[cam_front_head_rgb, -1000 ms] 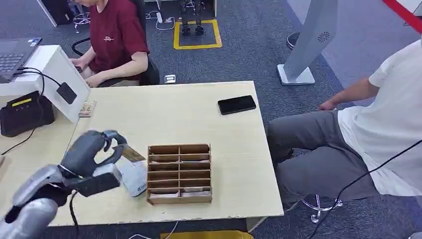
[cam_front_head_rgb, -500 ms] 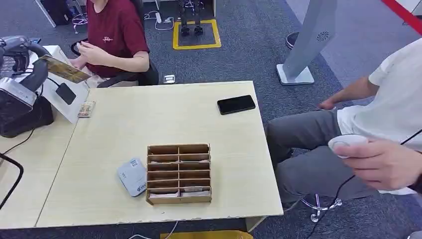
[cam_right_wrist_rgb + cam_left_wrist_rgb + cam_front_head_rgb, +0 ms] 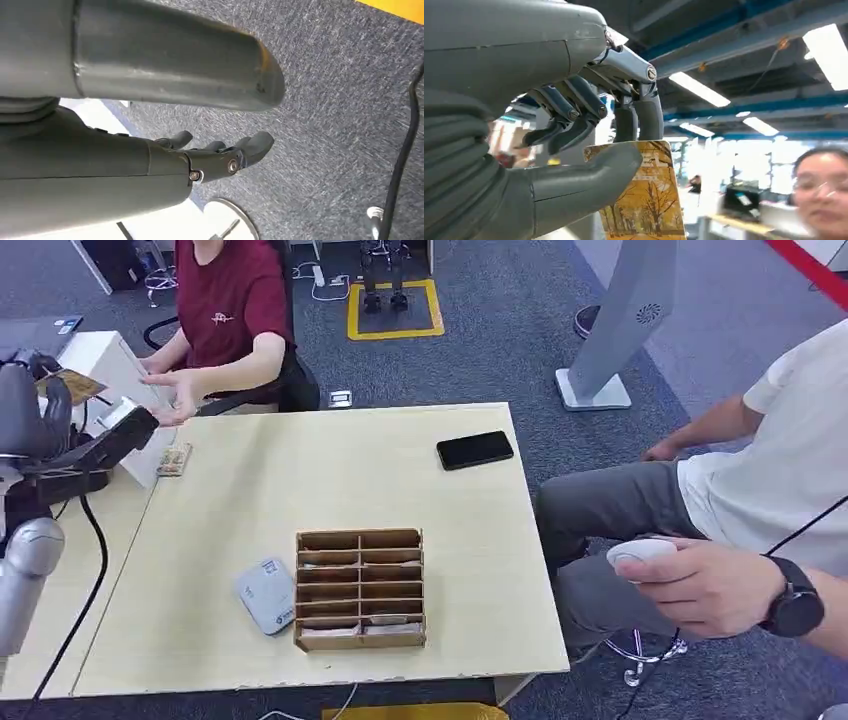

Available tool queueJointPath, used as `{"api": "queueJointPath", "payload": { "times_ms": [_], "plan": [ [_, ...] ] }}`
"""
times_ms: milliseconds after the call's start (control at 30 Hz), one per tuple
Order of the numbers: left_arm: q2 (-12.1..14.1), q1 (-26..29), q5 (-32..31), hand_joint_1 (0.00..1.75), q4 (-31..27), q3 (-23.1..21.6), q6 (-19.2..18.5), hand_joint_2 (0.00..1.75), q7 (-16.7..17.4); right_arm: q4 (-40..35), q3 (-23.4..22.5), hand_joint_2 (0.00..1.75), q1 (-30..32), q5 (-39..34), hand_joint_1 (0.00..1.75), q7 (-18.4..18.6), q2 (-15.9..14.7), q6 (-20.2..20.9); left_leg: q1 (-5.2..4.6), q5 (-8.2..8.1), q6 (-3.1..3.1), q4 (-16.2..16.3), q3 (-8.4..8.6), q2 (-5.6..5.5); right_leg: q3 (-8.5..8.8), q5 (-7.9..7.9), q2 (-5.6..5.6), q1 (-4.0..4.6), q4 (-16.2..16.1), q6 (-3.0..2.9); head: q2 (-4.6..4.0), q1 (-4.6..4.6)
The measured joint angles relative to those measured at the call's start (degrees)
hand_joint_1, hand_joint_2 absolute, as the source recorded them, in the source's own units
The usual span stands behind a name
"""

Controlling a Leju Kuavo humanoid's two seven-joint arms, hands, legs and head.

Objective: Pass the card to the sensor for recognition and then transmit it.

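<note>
One card (image 3: 644,200) is pinched in your left robot hand (image 3: 589,150), raised at the far-left side of the counter (image 3: 330,480).
Your thumb (image 3: 589,172) presses the card's printed face against the darker fingers (image 3: 639,117) behind it, the rest curled in. It juts past the thumb, long axis running away from the fingertips. Your right robot hand (image 3: 215,155) hangs over the carpet, fingers loosely apart, holding nothing.

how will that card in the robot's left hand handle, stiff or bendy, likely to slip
The card looks flat and unbent where the left hand pinches it, so probably stiff. It looks thin, so likely light. Its printed face seems smooth and the thumb covers just one corner, so it may slip or pivot if tugged.
</note>
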Motion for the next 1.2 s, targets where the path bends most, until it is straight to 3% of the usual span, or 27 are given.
{"api": "queueJointPath", "payload": {
  "times_ms": [167, 433, 467, 500, 533, 567, 1033, 1200],
  "plan": [
    [-2.0, -0.6, 0.0, 1.75, 5.9, 0.0, 0.5, 1.75, -0.2, 0.1, 0.5, 0.0, 0.0, 0.0, 0.0, 0.5, 0.0, 0.0, -0.01, -0.01, 0.0, 0.0, -0.03, -0.01, -0.01, -0.01, -0.01, 0.0, 0.0, 0.01, 0.0, 0.02],
    [-4.4, -0.6, -0.4, 1.75, 8.5, 0.5, 0.3, 1.75, -1.2, 0.2, 1.4, 0.0, 0.0, 0.0, 0.0, -0.1, 0.0, -0.1, 0.0, -0.01, 0.0, 0.0, -0.04, -0.01, -0.03, -0.01, -0.01, 0.0, 0.0, 0.01, 0.0, 0.0],
    [-4.6, -0.6, -0.4, 1.59, 8.8, 0.5, 0.3, 1.75, -1.3, 0.2, 1.4, 0.0, 0.0, 0.0, 0.0, -0.1, 0.0, -0.1, 0.0, -0.01, 0.0, 0.0, -0.04, 0.0, -0.03, 0.0, -0.01, 0.0, 0.0, 0.01, 0.0, 0.02],
    [-4.7, -0.6, -0.4, 1.22, 9.0, 0.5, 0.2, 1.75, -1.4, 0.2, 1.4, 0.0, 0.0, 0.0, 0.0, -0.2, 0.0, -0.2, 0.0, -0.01, 0.0, 0.0, -0.04, 0.0, -0.03, 0.0, 0.0, 0.0, 0.0, 0.01, 0.0, 0.0],
    [-5.0, -0.6, -0.2, 1.22, 9.1, 0.5, 0.2, 1.75, -1.7, 0.2, 1.4, 0.0, 0.0, 0.0, 0.0, -0.2, 0.0, -0.3, 0.0, -0.01, 0.0, 0.0, -0.04, 0.0, -0.03, 0.0, 0.0, 0.0, 0.0, 0.01, 0.0, 0.02],
    [-5.2, -0.6, -0.1, 0.0, 9.3, 0.5, 0.2, 1.75, -1.9, 0.2, 1.4, 0.0, 0.0, 0.0, 0.0, -0.2, 0.0, -0.3, 0.0, -0.01, 0.0, 0.0, -0.04, 0.0, -0.03, 0.0, 0.01, 0.0, 0.0, 0.01, 0.0, 0.02],
    [-5.3, -0.2, 0.6, 0.0, 9.4, 0.6, 0.2, 1.75, -3.6, 0.4, 1.4, 0.0, 0.1, 0.0, 0.0, -0.2, 0.0, -0.3, 0.0, -0.02, 0.0, 0.0, -0.05, -0.01, -0.01, 0.0, -0.01, 0.0, 0.0, 0.01, 0.0, 0.02],
    [-2.3, 4.2, 2.5, 0.0, 7.2, 2.1, 2.9, 1.75, -5.1, 0.5, 1.3, 0.0, 0.4, -0.1, 0.0, -0.2, 0.0, -0.5, 0.0, -0.03, -0.01, 0.0, -0.02, 0.18, -0.03, -0.01, 0.21, 0.0, 0.0, 0.0, 0.0, 0.02]
  ]
}}
